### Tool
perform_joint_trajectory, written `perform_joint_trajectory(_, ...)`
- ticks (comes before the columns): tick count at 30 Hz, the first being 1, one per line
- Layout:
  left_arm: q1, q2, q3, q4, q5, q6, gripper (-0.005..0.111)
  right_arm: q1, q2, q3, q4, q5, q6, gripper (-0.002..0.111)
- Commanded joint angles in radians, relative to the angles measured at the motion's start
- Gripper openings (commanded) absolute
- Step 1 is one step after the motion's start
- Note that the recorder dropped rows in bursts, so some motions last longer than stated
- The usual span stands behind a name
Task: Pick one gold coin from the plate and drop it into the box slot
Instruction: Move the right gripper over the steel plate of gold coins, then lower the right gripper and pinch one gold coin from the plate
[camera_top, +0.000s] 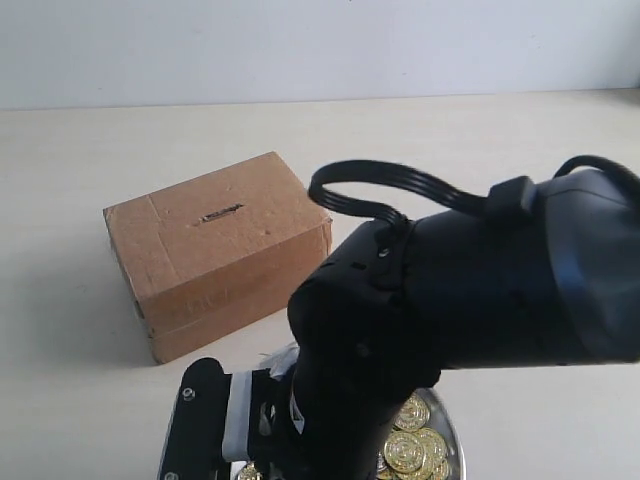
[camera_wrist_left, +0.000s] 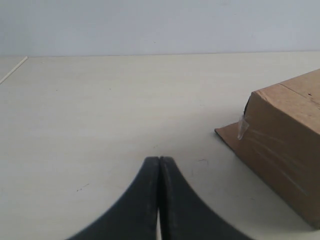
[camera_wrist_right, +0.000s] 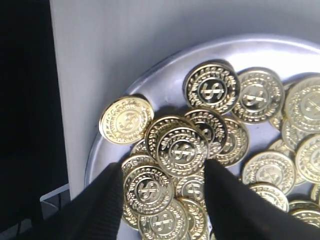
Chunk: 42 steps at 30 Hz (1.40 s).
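The plate (camera_wrist_right: 280, 44) is holding heaped gold coins (camera_wrist_right: 181, 150), the right gripper (camera_wrist_right: 162, 170) is hanging over them with jaws spread, and the left gripper (camera_wrist_left: 159, 166) is keeping its jaws pressed together near the box (camera_wrist_left: 287, 150).

Item count, by kind.
One box (camera_top: 225, 250), bearing one slot (camera_top: 222, 214); one plate (camera_wrist_right: 165, 80); two grippers, namely the left gripper (camera_wrist_left: 159, 165) and the right gripper (camera_wrist_right: 164, 170); coins (camera_wrist_right: 181, 150), all gold and of one pattern, upward of fifteen faces showing in the right wrist view, though the heap overlaps and runs past the frame edge, so no exact total can be stated.
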Motion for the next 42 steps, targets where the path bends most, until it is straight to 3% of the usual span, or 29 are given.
perform_joint_trajectory(1,0.003,-0.004,0.004,-0.011,-0.009,0.0,0.0,0.003,0.028,-0.005,0.002,-0.037,0.026,0.056)
perform_joint_trajectory(42,0.003,-0.004,0.004,-0.011,-0.009,0.0,0.0,-0.01,0.111,-0.005,-0.051,-0.1,0.225,0.054)
